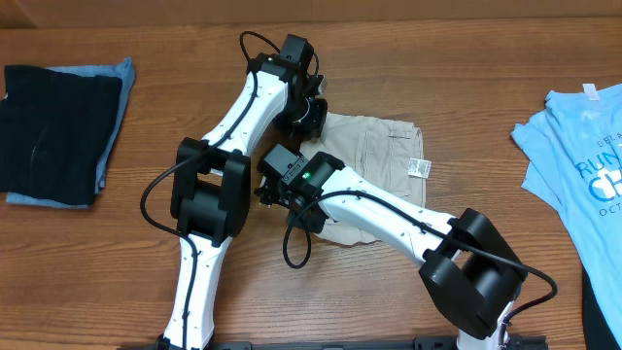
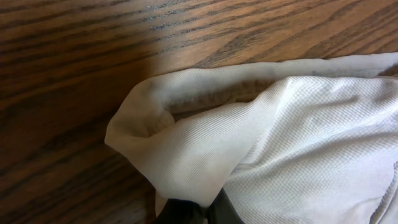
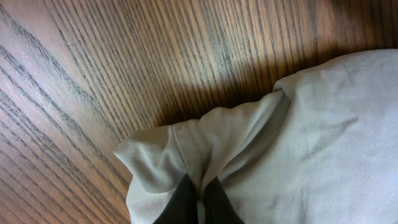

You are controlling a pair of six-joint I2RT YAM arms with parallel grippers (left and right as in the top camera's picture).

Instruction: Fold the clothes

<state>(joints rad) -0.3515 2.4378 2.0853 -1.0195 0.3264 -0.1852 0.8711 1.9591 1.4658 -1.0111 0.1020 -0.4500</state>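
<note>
Currently, shorts (image 1: 384, 146) are pinched at two points: left gripper (image 2: 200, 214) closed on a folded edge, right gripper (image 3: 199, 202) on a seamed corner (cloth bunched just ahead of each).

L end effector (image 2: 207, 211) & R end effector (image 3: 199, 202) both pinched shut on shorts (image 1: 384, 146), arms bent inward, wrists close.
</note>
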